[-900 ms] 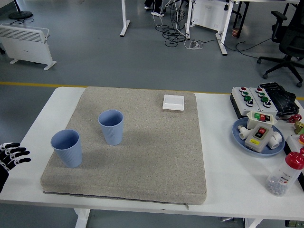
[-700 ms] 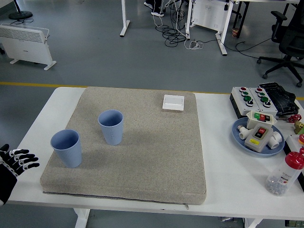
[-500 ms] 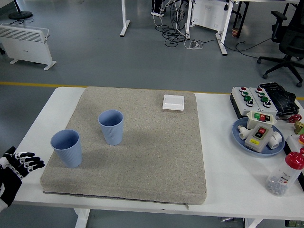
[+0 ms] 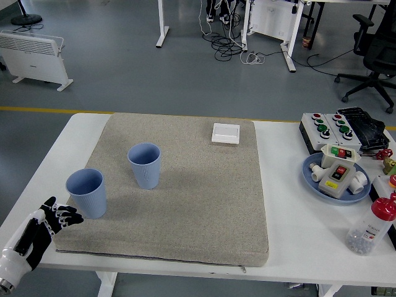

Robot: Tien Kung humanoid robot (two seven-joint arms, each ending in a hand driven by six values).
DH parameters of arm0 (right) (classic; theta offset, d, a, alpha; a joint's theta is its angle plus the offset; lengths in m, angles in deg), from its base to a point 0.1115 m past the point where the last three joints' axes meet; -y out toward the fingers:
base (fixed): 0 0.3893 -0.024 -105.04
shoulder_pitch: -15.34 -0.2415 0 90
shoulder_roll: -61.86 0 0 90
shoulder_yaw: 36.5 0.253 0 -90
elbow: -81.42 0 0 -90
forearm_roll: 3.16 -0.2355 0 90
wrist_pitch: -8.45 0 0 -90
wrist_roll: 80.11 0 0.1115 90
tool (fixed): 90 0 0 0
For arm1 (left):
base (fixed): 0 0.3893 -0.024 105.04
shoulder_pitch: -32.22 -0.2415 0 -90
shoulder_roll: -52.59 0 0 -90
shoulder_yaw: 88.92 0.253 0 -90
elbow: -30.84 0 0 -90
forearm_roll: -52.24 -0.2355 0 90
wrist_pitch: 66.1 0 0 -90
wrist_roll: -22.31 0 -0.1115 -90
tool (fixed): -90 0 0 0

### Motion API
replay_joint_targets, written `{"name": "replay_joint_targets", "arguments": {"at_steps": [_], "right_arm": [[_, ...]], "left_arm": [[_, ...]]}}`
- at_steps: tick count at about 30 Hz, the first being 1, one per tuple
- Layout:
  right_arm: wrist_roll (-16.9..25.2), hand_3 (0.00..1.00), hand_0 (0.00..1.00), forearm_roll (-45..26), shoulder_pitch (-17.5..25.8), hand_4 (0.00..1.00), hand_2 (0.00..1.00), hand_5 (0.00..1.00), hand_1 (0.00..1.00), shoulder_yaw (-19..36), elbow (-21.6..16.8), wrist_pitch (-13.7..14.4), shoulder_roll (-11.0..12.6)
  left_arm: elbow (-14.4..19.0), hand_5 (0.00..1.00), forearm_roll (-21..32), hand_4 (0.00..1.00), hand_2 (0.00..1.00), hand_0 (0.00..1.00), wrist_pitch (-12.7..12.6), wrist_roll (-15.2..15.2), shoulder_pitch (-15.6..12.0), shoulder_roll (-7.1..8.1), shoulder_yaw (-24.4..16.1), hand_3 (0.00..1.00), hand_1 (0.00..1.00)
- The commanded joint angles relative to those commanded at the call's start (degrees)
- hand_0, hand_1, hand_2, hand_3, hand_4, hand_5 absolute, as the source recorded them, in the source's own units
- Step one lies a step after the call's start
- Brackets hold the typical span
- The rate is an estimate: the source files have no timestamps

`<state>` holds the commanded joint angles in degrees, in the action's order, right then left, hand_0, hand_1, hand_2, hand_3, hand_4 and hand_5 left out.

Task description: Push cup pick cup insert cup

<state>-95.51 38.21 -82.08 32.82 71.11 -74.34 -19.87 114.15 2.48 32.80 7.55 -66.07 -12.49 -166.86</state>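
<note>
Reaching in at lower left, the left hand (image 4: 38, 230) has relaxed, empty fingers (image 4: 67, 218); I'd push the near cup (image 4: 86, 193) low on its wall so it slides toward the other cup (image 4: 145, 165) without tipping.

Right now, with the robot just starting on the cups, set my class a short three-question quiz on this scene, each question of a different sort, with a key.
1. True or false: the left hand is grasping the near cup.
2. How many blue cups stand on the grey mat? A) one B) two C) three
3. Fill in: the white square switch lies near the mat's ____ edge.

Key
1. False: its fingers are spread beside the near cup, holding nothing.
2. B: the near cup and the far cup, both upright.
3. Far.
</note>
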Motion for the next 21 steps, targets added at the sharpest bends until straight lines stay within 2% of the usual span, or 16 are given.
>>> {"name": "replay_joint_targets", "arguments": {"at_steps": [11,21], "right_arm": [[0.0,0.573,0.722,-0.3,0.2,0.118,0.643,0.468,0.651,-0.1,0.0,0.0,0.0],[-0.1,0.573,0.722,-0.5,0.5,0.117,0.643,0.468,0.651,-0.2,0.0,0.1,-0.2]], "left_arm": [[-2.9,0.998,-4.0,0.576,0.501,0.67,-0.1,0.1,3.7,-0.36,3.8,0.467,0.568],[-5.7,0.998,-8.9,0.579,0.501,0.672,-0.3,0.9,7.9,0.3,6.3,0.469,0.57]]}}
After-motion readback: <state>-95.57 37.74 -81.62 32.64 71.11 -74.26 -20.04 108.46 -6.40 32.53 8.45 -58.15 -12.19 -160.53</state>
